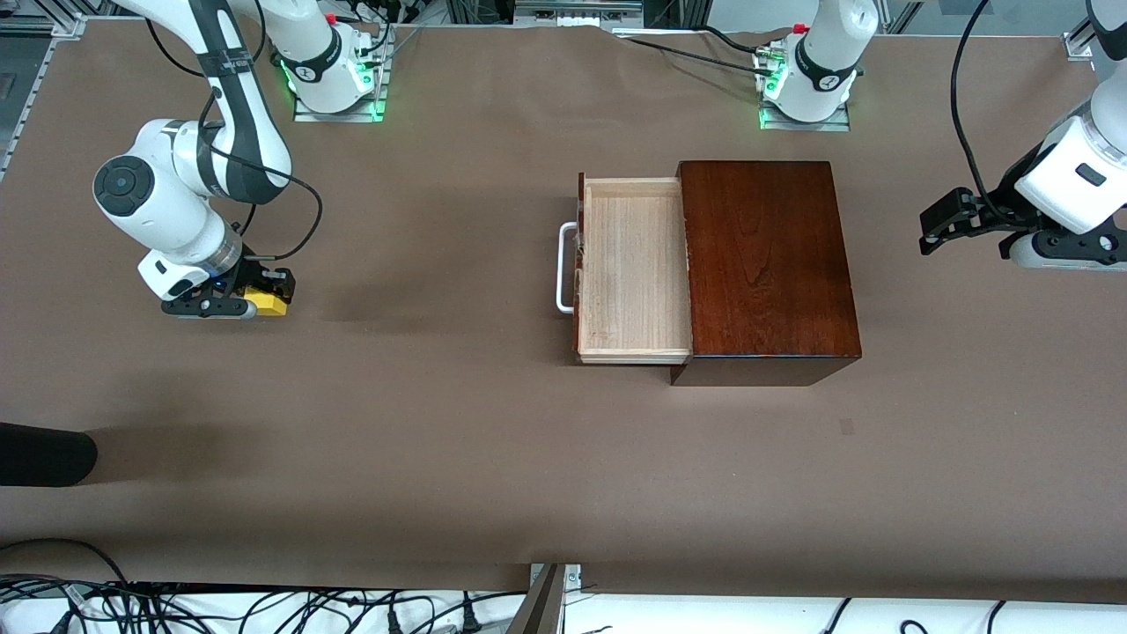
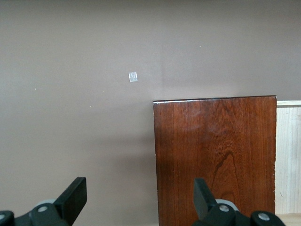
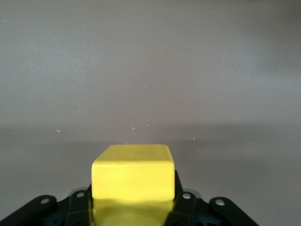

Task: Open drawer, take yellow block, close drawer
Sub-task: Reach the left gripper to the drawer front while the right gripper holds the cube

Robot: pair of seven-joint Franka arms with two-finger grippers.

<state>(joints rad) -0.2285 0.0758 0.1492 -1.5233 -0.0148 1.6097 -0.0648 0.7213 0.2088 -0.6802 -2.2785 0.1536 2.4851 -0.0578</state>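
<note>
The drawer (image 1: 629, 264) stands pulled out of the dark mahogany box (image 1: 766, 264), white loop handle (image 1: 563, 269) toward the right arm's end; its pale tray shows nothing inside. My right gripper (image 1: 262, 296) is shut on the yellow block (image 1: 268, 302), low over the table at the right arm's end. The right wrist view shows the block (image 3: 133, 172) between the fingers (image 3: 186, 207). My left gripper (image 1: 938, 231) is open and empty above the table at the left arm's end. The left wrist view (image 2: 139, 197) shows the box (image 2: 216, 160) and the tray's edge (image 2: 288, 155).
A dark rounded object (image 1: 44, 453) juts in from the right arm's end, nearer the front camera. A small tape mark (image 1: 846, 427) lies on the brown table cover nearer the camera than the box. Cables (image 1: 264, 608) run along the front edge.
</note>
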